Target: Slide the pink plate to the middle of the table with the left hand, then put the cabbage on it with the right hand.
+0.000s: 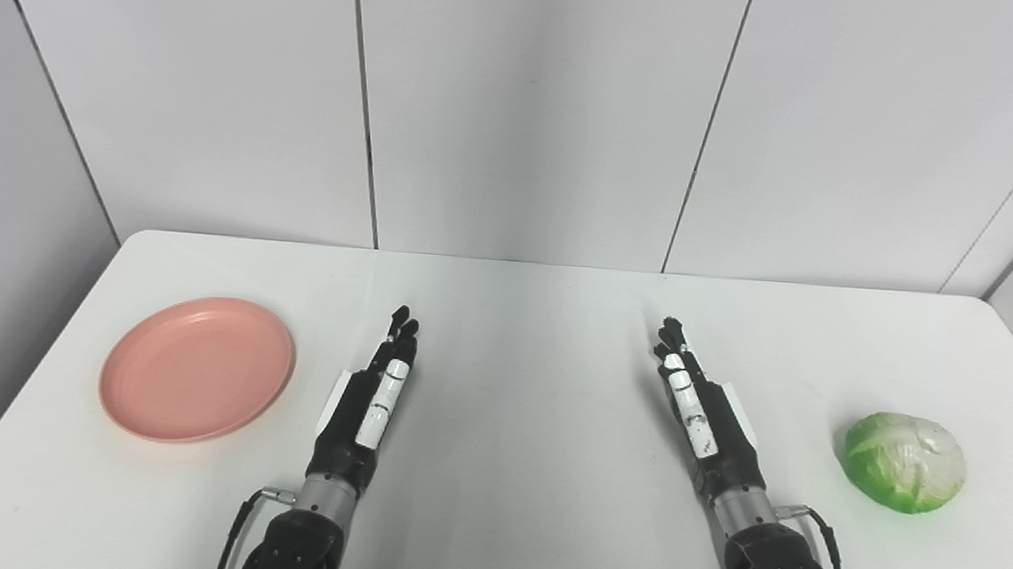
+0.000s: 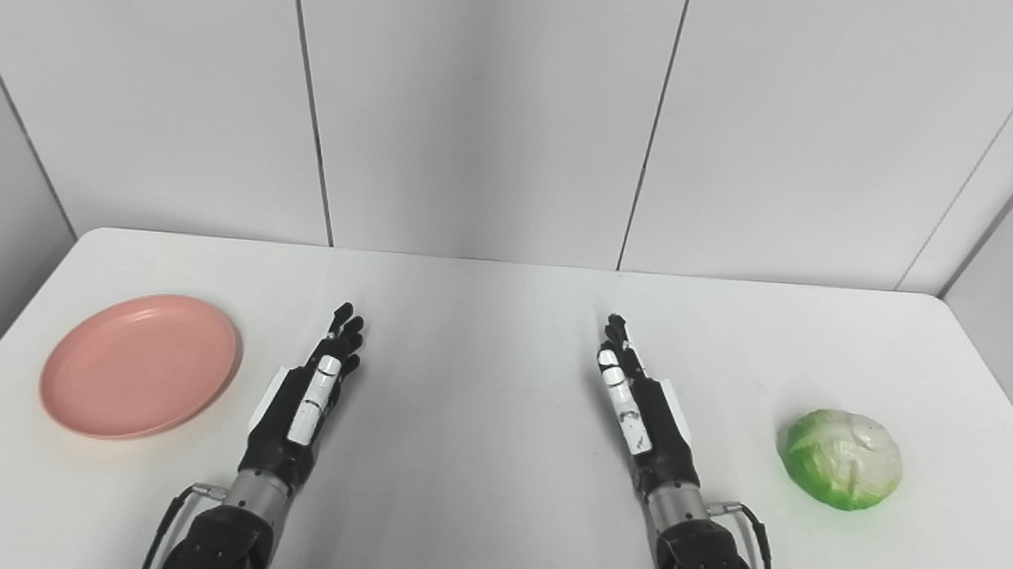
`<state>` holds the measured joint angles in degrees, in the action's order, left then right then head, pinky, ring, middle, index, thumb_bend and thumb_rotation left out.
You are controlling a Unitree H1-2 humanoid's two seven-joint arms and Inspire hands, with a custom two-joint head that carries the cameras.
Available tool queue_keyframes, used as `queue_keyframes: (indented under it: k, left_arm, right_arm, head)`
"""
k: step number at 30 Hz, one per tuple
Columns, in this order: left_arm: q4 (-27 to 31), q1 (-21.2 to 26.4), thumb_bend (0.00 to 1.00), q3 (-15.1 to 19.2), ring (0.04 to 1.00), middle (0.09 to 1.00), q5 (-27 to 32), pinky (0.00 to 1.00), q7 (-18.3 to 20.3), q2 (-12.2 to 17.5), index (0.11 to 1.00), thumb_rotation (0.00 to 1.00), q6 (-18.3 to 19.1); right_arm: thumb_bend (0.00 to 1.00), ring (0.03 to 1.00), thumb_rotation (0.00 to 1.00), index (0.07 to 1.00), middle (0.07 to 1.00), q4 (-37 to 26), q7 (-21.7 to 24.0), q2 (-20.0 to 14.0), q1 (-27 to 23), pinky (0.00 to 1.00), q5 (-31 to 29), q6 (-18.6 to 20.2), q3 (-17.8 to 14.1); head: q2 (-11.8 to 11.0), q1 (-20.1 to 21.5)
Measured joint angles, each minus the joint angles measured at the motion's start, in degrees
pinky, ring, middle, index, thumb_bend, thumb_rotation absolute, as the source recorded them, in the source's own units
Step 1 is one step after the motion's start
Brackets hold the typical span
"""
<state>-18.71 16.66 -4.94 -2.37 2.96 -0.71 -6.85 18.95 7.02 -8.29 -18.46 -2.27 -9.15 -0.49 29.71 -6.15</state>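
- Two hands reach up from the bottom edge of the frame over a white table (image 1: 503,337), both empty, with fingers stretched straight and pointing toward the far wall.
- The left hand (image 1: 369,404) sits left of centre in the lower half, held edge-on, gripping nothing, its fingers extended and close together.
- The right hand (image 1: 702,415) mirrors it right of centre, also extended and holding nothing.
- The pink plate (image 1: 198,369) lies flat at the left side of the frame, just beside the left hand but not touching it.
- The cabbage (image 1: 904,461) rests on the table at the lower right of the frame, apart from the right hand.
- The middle of the table lies between the two hands.
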Motion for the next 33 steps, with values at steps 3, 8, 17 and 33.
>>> queue_keyframes:
  k: [3,8,17,33]
  left_arm:
    - [0.0,0.0,0.63,0.0,1.0,1.0,-0.1,1.0,0.0,0.0,0.999,1.0,0.0]
    - [0.0,0.0,0.64,-0.1,1.0,1.0,-0.1,1.0,0.0,0.0,1.0,1.0,0.0]
    - [-0.1,0.0,0.62,0.1,1.0,1.0,0.4,1.0,0.2,0.0,1.0,1.0,0.0]
    - [-1.8,0.4,0.57,0.0,1.0,1.0,0.1,1.0,0.0,-0.4,0.993,1.0,-1.8]
  right_arm:
    - [0.35,1.0,1.0,1.0,1.0,0.0,0.0,0.0,0.0,1.0,-0.1,0.0,0.0]
    - [0.35,1.0,1.0,1.0,1.0,0.0,-0.1,0.0,0.0,1.0,-0.1,0.0,0.0]
    - [0.37,1.0,1.0,1.0,1.0,-0.2,-0.4,0.1,0.0,1.0,0.2,0.1,0.0]
    - [0.35,1.0,1.0,1.0,1.0,0.1,0.6,-0.3,0.0,1.0,-2.1,0.1,-0.3]
  head:
    - [0.0,0.0]
    - [0.0,0.0]
    - [0.1,0.0]
    - [-1.5,-7.6]
